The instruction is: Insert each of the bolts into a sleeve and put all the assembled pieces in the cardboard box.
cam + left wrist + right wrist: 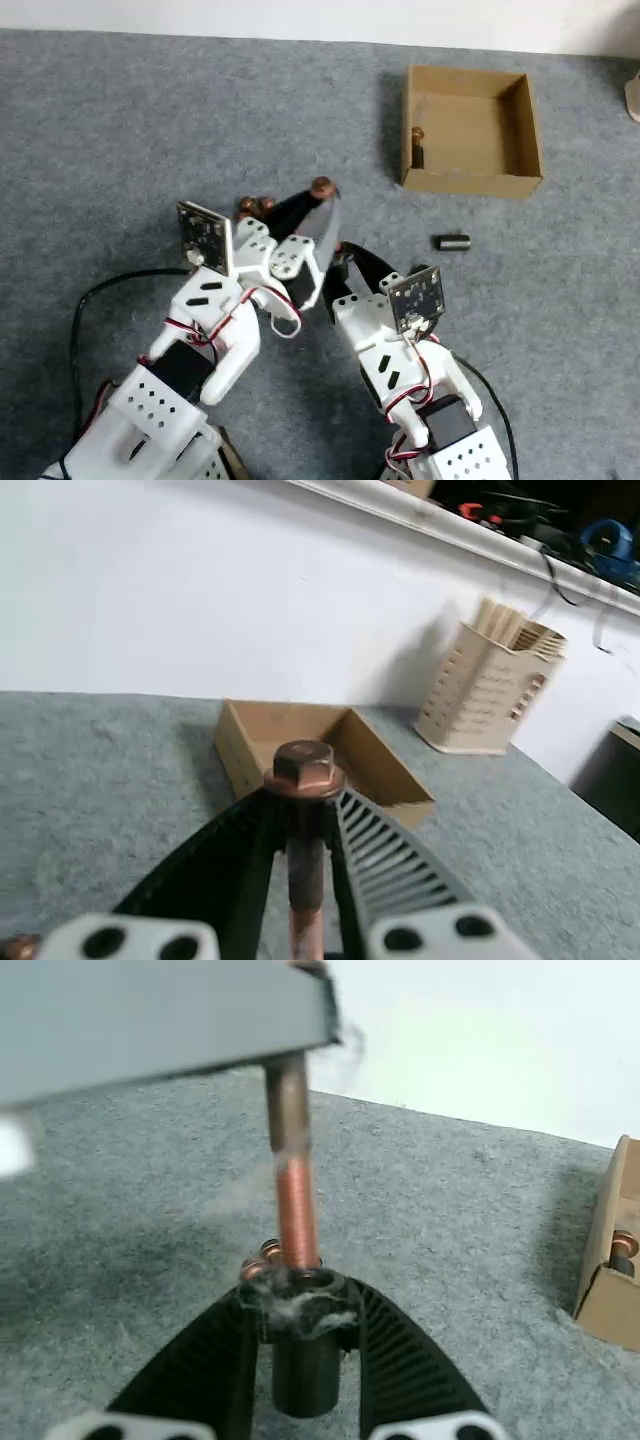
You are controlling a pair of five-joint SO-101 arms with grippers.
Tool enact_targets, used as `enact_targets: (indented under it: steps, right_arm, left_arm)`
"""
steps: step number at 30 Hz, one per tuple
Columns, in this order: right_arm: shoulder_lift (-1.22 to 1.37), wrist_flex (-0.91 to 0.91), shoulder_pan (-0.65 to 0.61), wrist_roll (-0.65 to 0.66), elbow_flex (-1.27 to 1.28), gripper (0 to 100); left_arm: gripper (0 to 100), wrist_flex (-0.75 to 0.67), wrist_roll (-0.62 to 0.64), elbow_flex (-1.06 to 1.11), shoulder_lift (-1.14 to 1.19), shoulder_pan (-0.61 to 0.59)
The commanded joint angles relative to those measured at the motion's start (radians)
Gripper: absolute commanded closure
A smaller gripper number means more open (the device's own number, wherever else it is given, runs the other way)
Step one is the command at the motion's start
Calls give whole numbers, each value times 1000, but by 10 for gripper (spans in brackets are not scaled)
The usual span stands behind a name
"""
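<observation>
Nearest us in the right wrist view, the right gripper [303, 1295] has its jaws clamped on a black sleeve [305, 1360], held upright with its open mouth on top. A copper-coloured bolt [290, 1190] hangs over that mouth, threaded end down and reaching it; we cannot tell how far it is inside. The left gripper [303, 805] has its jaws clamped on the bolt's shank just under the six-sided head. In the high view we see both arms stretched forward from the near edge of the grey worktop [120, 130]. They lean towards each other, so the two grippers meet in the middle, the left one over the right. Just beside the left gripper, a few loose bolts [255, 205] lie on the worktop. A spare sleeve [452, 242] lies on its side between the right arm and the cardboard box [470, 183]. Inside the box, one assembled piece [417, 147] sits against the left wall.
</observation>
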Motion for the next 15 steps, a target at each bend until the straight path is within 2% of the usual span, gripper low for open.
enact_targets:
  steps: [1,15]
  right_arm:
    - [-16,-31,-15,-11,156,994]
    - [-18,-116,-15,-11,156,994]
  left_arm:
    - [995,-26,-8,-27,-25,-13]
    - [995,-20,-8,-18,-24,-10]
